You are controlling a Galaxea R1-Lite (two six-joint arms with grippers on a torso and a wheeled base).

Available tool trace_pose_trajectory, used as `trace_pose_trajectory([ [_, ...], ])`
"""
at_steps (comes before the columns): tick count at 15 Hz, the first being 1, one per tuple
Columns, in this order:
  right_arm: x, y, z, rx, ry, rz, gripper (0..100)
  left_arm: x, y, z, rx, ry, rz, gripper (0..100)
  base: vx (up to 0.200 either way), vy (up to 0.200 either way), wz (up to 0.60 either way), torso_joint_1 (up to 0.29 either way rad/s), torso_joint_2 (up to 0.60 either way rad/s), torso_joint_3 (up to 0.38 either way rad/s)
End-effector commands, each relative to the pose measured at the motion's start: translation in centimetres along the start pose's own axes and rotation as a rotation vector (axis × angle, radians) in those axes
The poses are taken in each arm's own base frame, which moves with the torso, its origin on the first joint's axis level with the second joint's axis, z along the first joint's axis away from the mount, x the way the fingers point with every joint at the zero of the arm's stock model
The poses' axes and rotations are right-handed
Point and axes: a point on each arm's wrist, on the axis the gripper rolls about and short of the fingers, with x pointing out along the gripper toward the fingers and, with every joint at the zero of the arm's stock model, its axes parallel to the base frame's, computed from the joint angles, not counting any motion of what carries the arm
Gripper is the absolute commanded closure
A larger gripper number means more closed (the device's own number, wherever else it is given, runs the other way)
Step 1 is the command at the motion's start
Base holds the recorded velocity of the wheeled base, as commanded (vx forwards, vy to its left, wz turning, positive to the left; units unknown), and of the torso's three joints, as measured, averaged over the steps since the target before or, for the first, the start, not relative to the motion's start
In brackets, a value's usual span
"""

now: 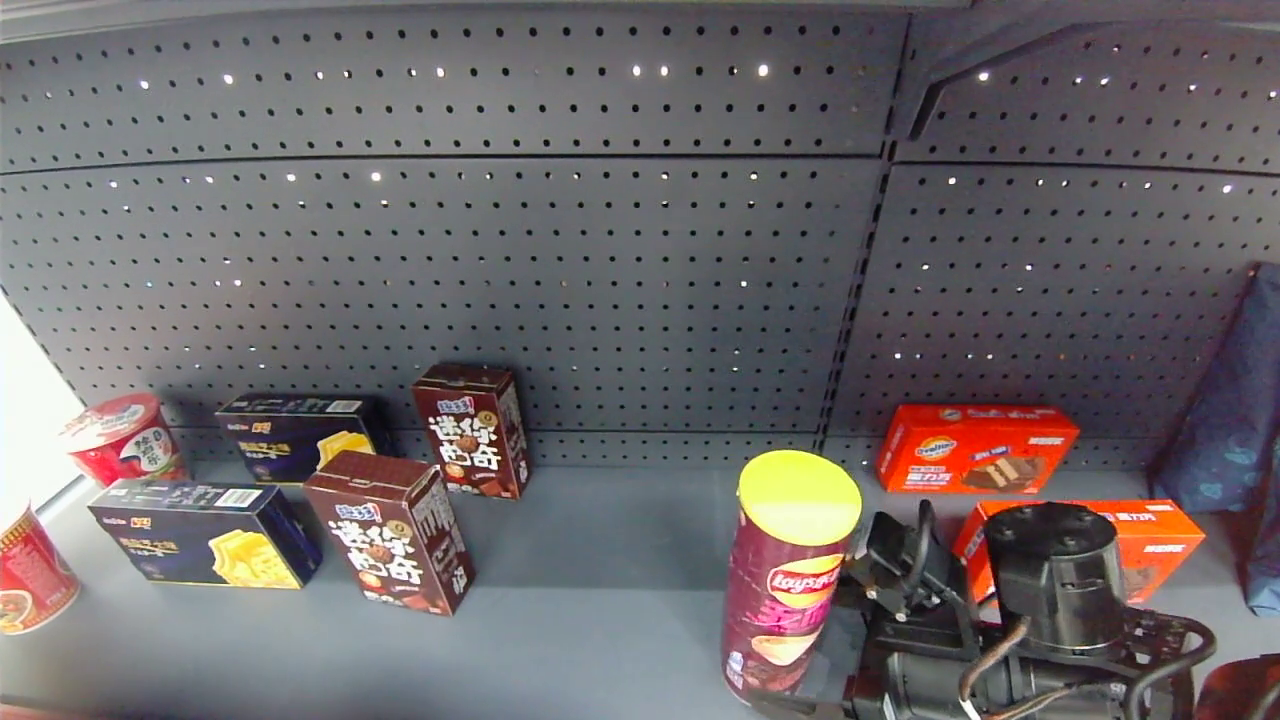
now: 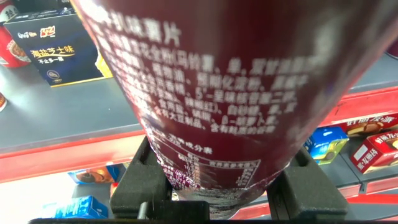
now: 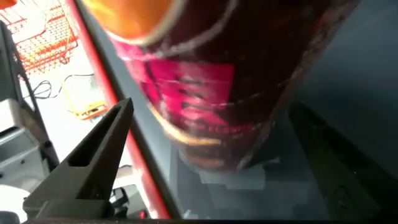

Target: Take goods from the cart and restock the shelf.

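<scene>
A tall maroon chips can (image 1: 790, 580) with a yellow lid stands upright near the front of the grey shelf (image 1: 600, 580). In the left wrist view my left gripper (image 2: 227, 183) is shut on another maroon can (image 2: 236, 93), with black fingers (image 2: 146, 180) pressed against both sides near its base. My right gripper (image 1: 885, 575) sits just right of the can on the shelf. In the right wrist view it (image 3: 217, 155) is open, and its fingers (image 3: 93, 155) stand well apart on either side of the can (image 3: 230, 81). The base rests on the shelf.
Two brown boxes (image 1: 390, 530), two dark blue boxes (image 1: 210, 535) and red noodle cups (image 1: 125, 440) stand at the shelf's left. Two orange boxes (image 1: 975, 445) lie at the right, next to a blue bag (image 1: 1235, 400). A perforated back panel (image 1: 600, 280) closes the rear.
</scene>
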Motion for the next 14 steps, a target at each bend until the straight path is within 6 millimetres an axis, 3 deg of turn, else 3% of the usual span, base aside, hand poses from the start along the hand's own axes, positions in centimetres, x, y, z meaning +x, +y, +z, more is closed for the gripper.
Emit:
trace_pose_trajectory([
  [1, -2.5, 0.7, -0.2, -0.005, -0.019, -0.01, 0, 0.0, 0.0, 0.0, 0.0, 0.0, 0.0, 100, 0.0, 0.0, 0.0, 0.0, 0.0, 0.0],
  [6, -5.3, 0.4, -1.0, 0.018, -0.015, -0.135, 0, 0.0, 0.0, 0.0, 0.0, 0.0, 0.0, 100, 0.0, 0.0, 0.0, 0.0, 0.0, 0.0],
  [14, -4.3, -2.7, -0.6, 0.074, 0.064, -0.386, 0, 0.0, 0.0, 0.0, 0.0, -0.002, 0.0, 100, 0.0, 0.0, 0.0, 0.0, 0.0, 0.0],
])
